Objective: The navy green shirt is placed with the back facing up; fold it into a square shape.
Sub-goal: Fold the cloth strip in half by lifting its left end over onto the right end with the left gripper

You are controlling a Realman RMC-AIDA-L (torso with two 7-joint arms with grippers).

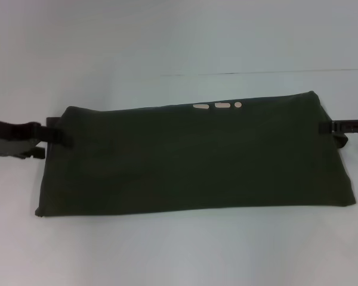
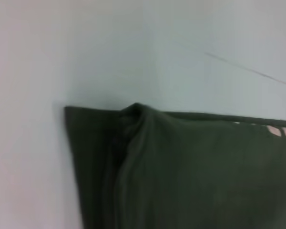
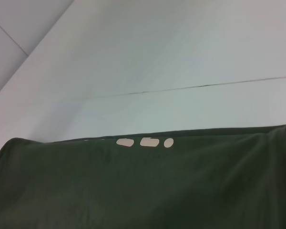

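Observation:
The navy green shirt (image 1: 197, 161) lies on the white table as a wide, flat rectangle, plain side up. A few cream letter marks (image 1: 218, 106) peek out along its far edge. My left gripper (image 1: 58, 138) reaches in from the left and is open above the shirt's left edge, where the cloth bunches into a ridge (image 2: 136, 114). Over on the right edge, a little cloth bulges beside my right gripper (image 1: 329, 127), which is open. In the right wrist view the shirt (image 3: 143, 191) fills the lower half, with the cream marks (image 3: 145, 142) at its edge.
The white table (image 1: 179, 256) extends on all sides of the shirt. A thin seam line (image 1: 268, 72) runs across the table behind the shirt.

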